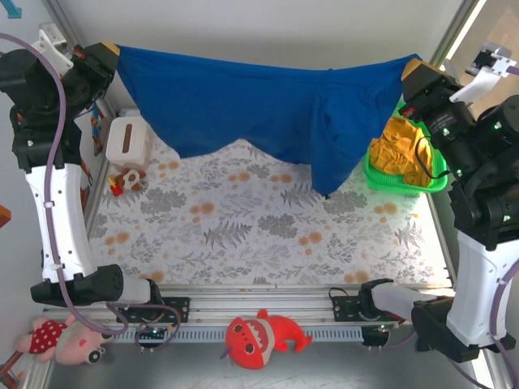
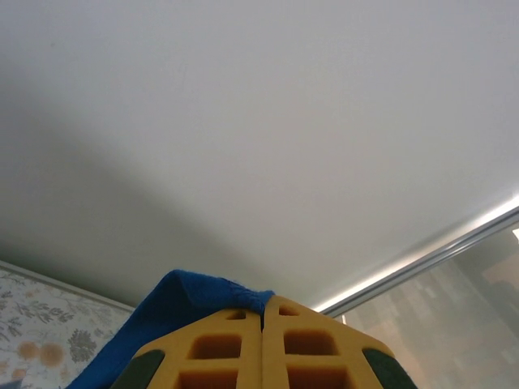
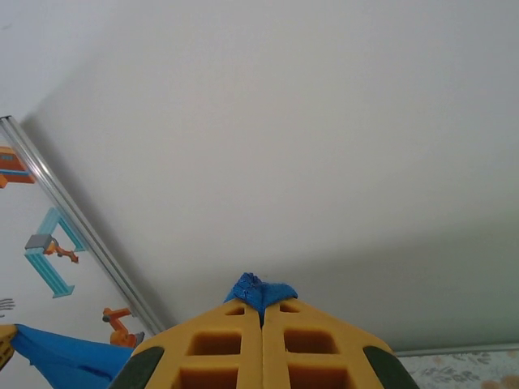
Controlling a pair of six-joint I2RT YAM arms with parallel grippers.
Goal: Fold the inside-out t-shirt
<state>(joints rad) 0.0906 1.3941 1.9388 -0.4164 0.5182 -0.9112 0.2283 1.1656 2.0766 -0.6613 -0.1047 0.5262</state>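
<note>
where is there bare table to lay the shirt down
The table is bare across its middle and near half, from the hanging shirt to the front rail. Crowded: far left by the tissue box and toy, far right by the basket.

Left gripper [image 2: 262,311]: at the bottom centre, its two yellow fingers [image 2: 219,348] pressed together, no gap between them.
T-shirt [image 2: 174,306]: a blue fold is pinched at the fingertips and falls away to the lower left.
Wall [image 2: 259,121]: plain white, behind the gripper.
Frame bar [image 2: 438,255]: metal, slanting up to the right edge.
Table cover [image 2: 36,328]: floral print, in the lower left corner.
</note>
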